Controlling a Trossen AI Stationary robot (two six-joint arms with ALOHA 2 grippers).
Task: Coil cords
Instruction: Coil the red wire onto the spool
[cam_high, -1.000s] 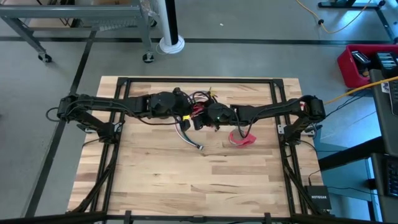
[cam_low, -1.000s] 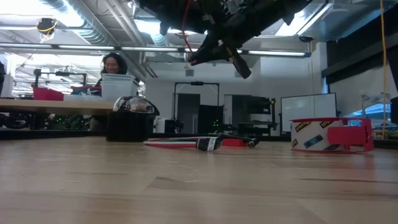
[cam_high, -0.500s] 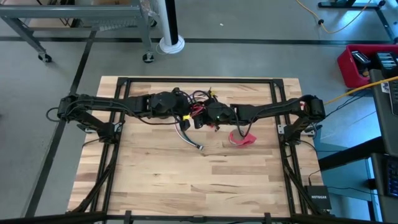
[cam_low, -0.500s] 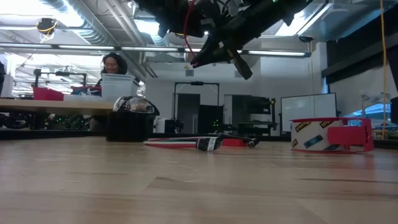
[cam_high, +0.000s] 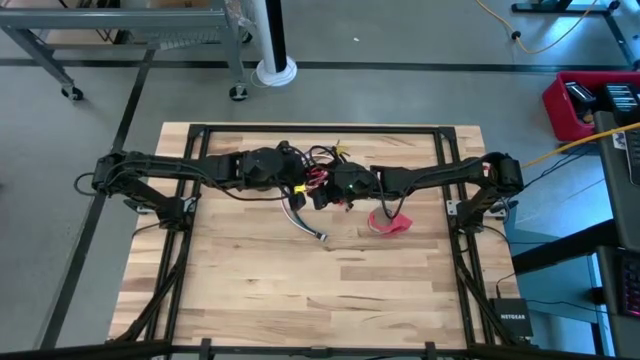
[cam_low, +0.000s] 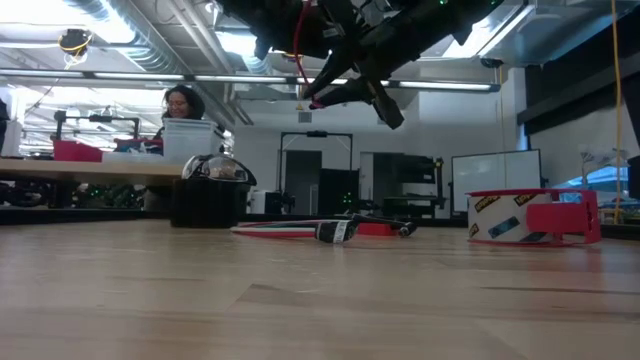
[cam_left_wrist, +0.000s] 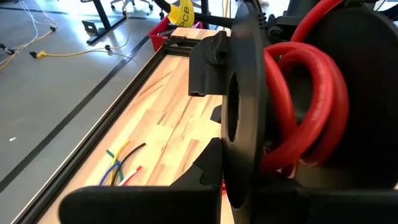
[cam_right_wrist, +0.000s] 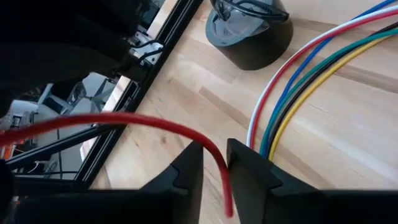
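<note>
Wood counter (cam_high: 300, 290) in a black frame, grey floor around, both tools meeting at its far middle, left tool (cam_high: 297, 188) clamped on coiled red cord (cam_left_wrist: 305, 118), right tool (cam_right_wrist: 214, 163) narrowly parted around a red strand, tape roll (cam_low: 530, 217) right, a person (cam_low: 180, 103) at a bench behind.

From overhead, my left tool (cam_high: 297, 187) and right tool (cam_high: 322, 192) meet mid-tabletop (cam_high: 250, 280) in one dark cluster; the fingertips and the coiled red cord (cam_high: 318, 177) between them are too small to separate there. In the low view both of my arms are cut off by the upper edge, and which dark finger belongs to which tool cannot be told. In the left wrist view, the black tool body fills the foreground and hides most of the red cord (cam_left_wrist: 298, 112), whose loops also run off the upper edge. In the right wrist view, the red strand (cam_right_wrist: 155, 127) runs down between my dark fingers (cam_right_wrist: 186, 171); whether they touch it cannot be told.
</note>
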